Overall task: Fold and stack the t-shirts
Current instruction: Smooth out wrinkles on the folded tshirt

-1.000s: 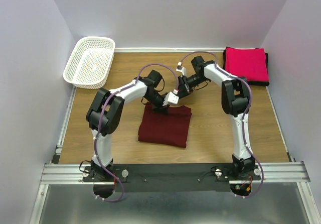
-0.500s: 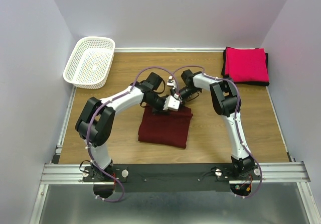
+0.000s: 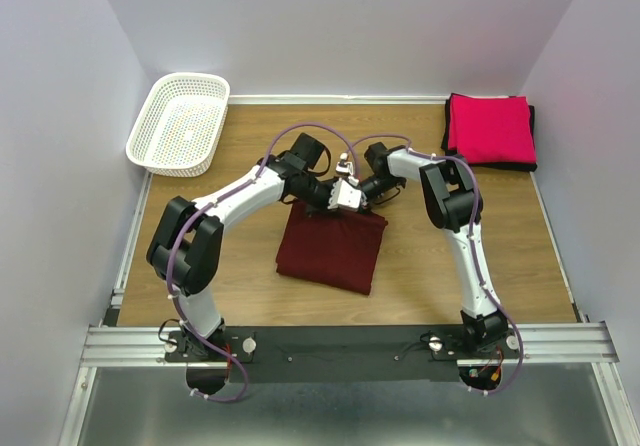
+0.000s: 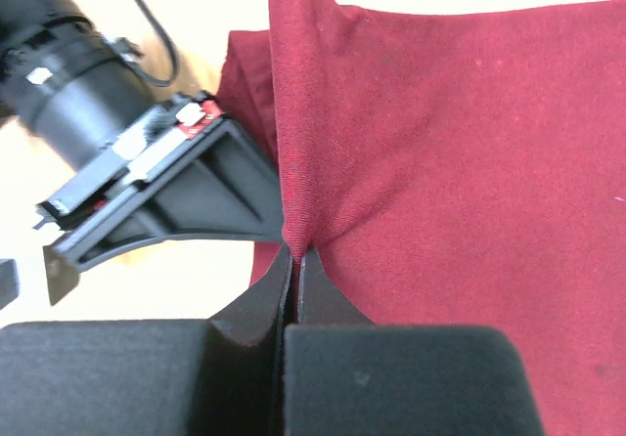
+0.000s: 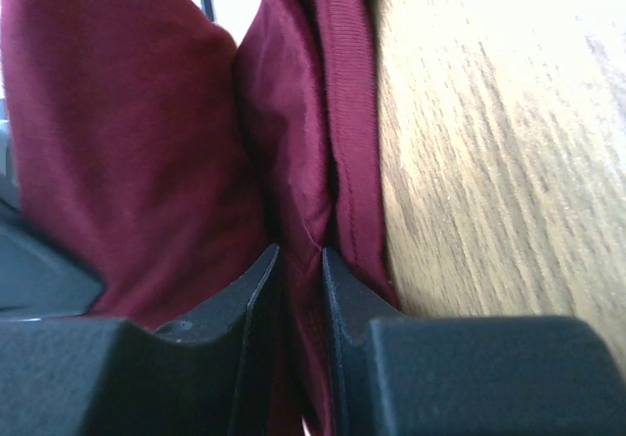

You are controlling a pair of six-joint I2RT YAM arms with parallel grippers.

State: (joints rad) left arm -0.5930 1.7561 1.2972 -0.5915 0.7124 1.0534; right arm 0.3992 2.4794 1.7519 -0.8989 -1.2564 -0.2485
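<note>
A dark maroon t-shirt (image 3: 330,254) lies folded in the middle of the wooden table (image 3: 250,266). Both grippers meet at its far edge. My left gripper (image 3: 340,210) (image 4: 295,252) is shut on a pinched ridge of the maroon t-shirt (image 4: 450,143). Just to its right, my right gripper (image 3: 366,202) (image 5: 301,252) is shut on a thicker fold of the maroon t-shirt (image 5: 127,133) at the hem, low over the wood. In the left wrist view my right gripper's finger (image 4: 186,196) shows beside the cloth. A bright pink-red t-shirt (image 3: 490,126) lies folded on a black one (image 3: 533,151) at the back right.
A white mesh basket (image 3: 180,122) stands at the back left corner. Pale walls close in the table on three sides. The arms' mounting rail (image 3: 340,344) runs along the near edge.
My right arm swung in from the back and came down to the maroon shirt's far edge beside my left gripper. The shirt's far right corner has shifted slightly to the right.
</note>
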